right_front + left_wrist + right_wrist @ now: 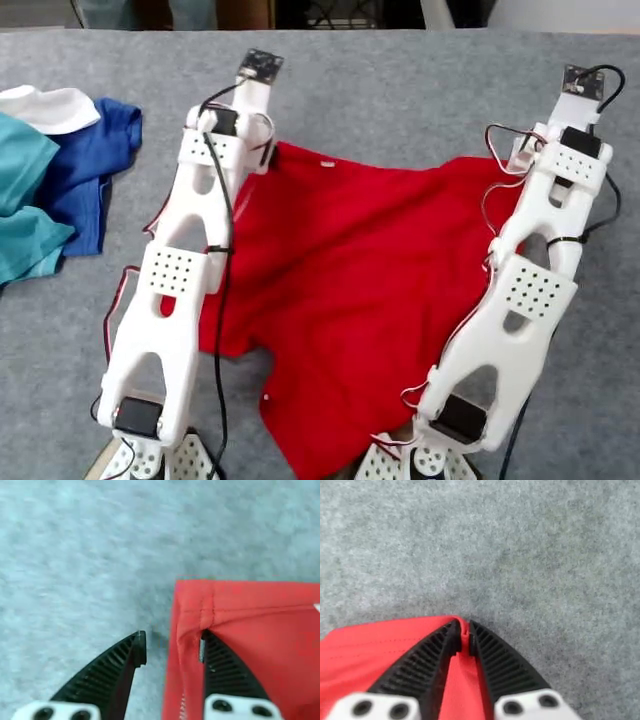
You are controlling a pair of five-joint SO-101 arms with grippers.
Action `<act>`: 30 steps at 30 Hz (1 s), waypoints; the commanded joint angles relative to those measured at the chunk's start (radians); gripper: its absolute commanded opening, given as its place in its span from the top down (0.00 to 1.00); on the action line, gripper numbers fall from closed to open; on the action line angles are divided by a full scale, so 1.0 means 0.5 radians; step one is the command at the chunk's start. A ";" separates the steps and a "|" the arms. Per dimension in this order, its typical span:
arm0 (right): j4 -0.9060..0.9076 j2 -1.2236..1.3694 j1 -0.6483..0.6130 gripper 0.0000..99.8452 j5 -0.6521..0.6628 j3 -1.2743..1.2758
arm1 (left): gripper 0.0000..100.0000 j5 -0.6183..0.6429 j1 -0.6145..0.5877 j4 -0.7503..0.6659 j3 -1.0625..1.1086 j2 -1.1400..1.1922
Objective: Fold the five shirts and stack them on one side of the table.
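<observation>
A red shirt (360, 270) lies spread and rumpled in the middle of the grey table, partly under both arms. My left gripper (268, 155) is at the shirt's far left corner. In the left wrist view it (172, 642) stands open: one finger rests on bare felt, the other lies on the red cloth (260, 610), and the hemmed edge runs between them. My right gripper (515, 160) is at the shirt's far right corner. In the right wrist view it (462, 632) is shut on a pinched fold of the red shirt's edge (380, 640).
At the table's left edge lies a loose pile of a teal shirt (25, 200), a blue shirt (95, 160) and a white one (50, 105). Bare grey felt (400, 90) stretches beyond the grippers. Both arm bases stand at the near edge.
</observation>
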 commanded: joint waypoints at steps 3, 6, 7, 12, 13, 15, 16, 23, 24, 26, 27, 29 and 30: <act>0.000 -0.038 -0.009 0.99 0.012 -0.100 | 0.81 0.021 -0.038 -0.224 -0.081 0.000; 0.000 -0.038 -0.009 0.99 0.012 -0.100 | 0.81 0.031 -0.051 -0.430 -0.026 0.064; 0.000 -0.038 -0.009 0.99 0.012 -0.100 | 0.81 0.040 -0.051 -0.479 -0.023 0.083; 0.003 -0.038 -0.009 0.99 0.012 -0.100 | 0.81 0.288 -0.060 -0.562 -0.041 0.104; 0.003 -0.038 -0.009 0.99 0.015 -0.100 | 0.81 0.319 -0.063 -0.577 -0.041 0.104; 0.003 -0.038 -0.009 0.99 0.015 -0.100 | 0.81 0.341 -0.072 -0.559 -0.072 0.104; 0.003 -0.038 -0.009 0.99 0.015 -0.100 | 0.81 0.341 -0.072 -0.522 -0.127 0.104; 0.003 -0.038 -0.009 0.99 0.015 -0.100 | 0.81 0.325 0.041 -0.319 -0.483 0.104; 0.003 -0.038 -0.009 0.99 0.015 -0.100 | 0.81 0.325 0.063 -0.359 -0.462 0.117; 0.003 -0.038 -0.009 0.99 0.015 -0.100 | 0.80 0.325 0.084 -0.442 -0.397 0.126; 0.003 -0.038 -0.009 0.99 0.015 -0.100 | 0.79 0.325 0.091 -0.491 -0.339 0.126; 0.003 -0.038 -0.009 0.99 0.015 -0.100 | 0.76 0.338 0.094 -0.605 -0.195 0.117; 0.003 -0.038 -0.009 0.99 0.015 -0.100 | 0.76 0.341 0.094 -0.657 -0.130 0.110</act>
